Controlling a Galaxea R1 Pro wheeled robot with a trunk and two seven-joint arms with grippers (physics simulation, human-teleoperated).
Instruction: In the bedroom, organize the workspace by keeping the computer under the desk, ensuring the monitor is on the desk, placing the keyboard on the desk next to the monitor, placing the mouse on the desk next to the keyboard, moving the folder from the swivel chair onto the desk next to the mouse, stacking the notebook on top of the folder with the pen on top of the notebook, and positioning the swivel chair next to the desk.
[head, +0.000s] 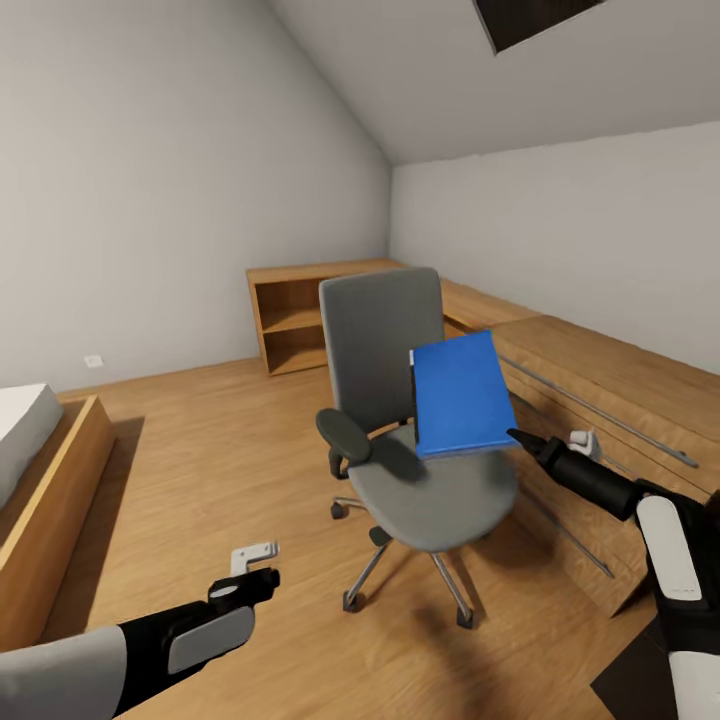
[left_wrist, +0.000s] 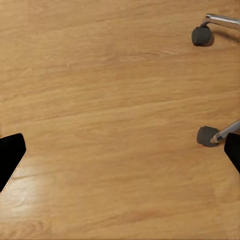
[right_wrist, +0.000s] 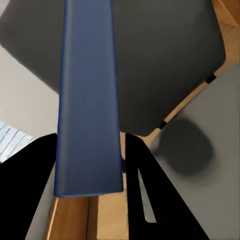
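Note:
The grey swivel chair (head: 400, 400) stands in the middle of the wooden floor. A blue folder (head: 462, 394) hangs tilted above the seat's right side, its lower corner pinched by my right gripper (head: 520, 440). In the right wrist view the folder (right_wrist: 87, 100) runs edge-on between the two black fingers (right_wrist: 30, 190), and the right gripper (right_wrist: 90, 170) is shut on it, with the chair's back (right_wrist: 165, 60) behind. My left gripper (head: 252, 572) hovers low over bare floor to the chair's front left and is open (left_wrist: 120, 155), nothing between its fingers.
A long wooden desk surface (head: 620, 380) runs along the right wall. An open wooden shelf unit (head: 295, 320) stands at the back. A bed with a wooden frame (head: 50, 490) lies at the left. Chair casters (left_wrist: 202, 35) sit near the left gripper.

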